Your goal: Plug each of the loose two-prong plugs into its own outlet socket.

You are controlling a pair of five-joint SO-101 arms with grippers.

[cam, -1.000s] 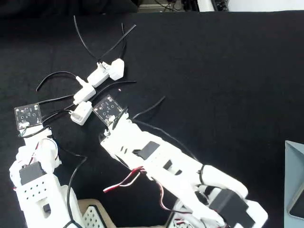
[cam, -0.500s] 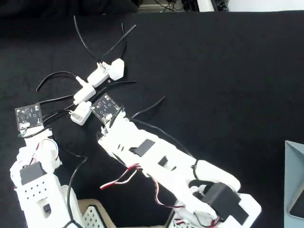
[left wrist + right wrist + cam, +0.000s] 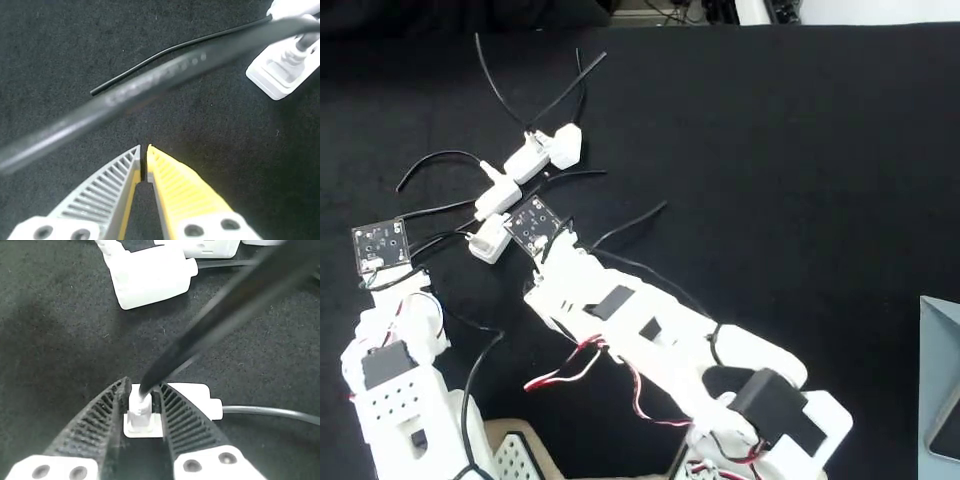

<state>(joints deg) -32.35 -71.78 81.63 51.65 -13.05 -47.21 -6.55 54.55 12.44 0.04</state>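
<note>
**Black counter [image 3: 790, 160] seen from above.** The right arm [image 3: 630, 320] lies diagonally across the counter, its wrist next to a cluster of white pieces [image 3: 525, 160] with thin black cords. The left arm [image 3: 390, 380] stands at the lower left of the high view, beside the near end of that cluster.

**Right gripper [image 3: 141, 390]** — the jaws are closed on a small white two-prong plug [image 3: 141, 412]. One ribbed black finger presses each side, and the plug's thick black cord [image 3: 225, 300] rises out between them. A white socket block [image 3: 192, 392] with a thin cord of its own sits on the counter just beside the held plug. Whether the two touch cannot be told. A larger white adapter [image 3: 150, 277] lies farther off on the counter.

**Left gripper [image 3: 144, 152]** — the jaws meet tip to tip, one grey and one yellow, with nothing between them, above bare counter. A blurred black cable [image 3: 150, 82] crosses close in front of the gripper, and a thin wire [image 3: 165, 52] lies on the counter. A white socket piece [image 3: 282, 70] rests well off to one side.
</note>
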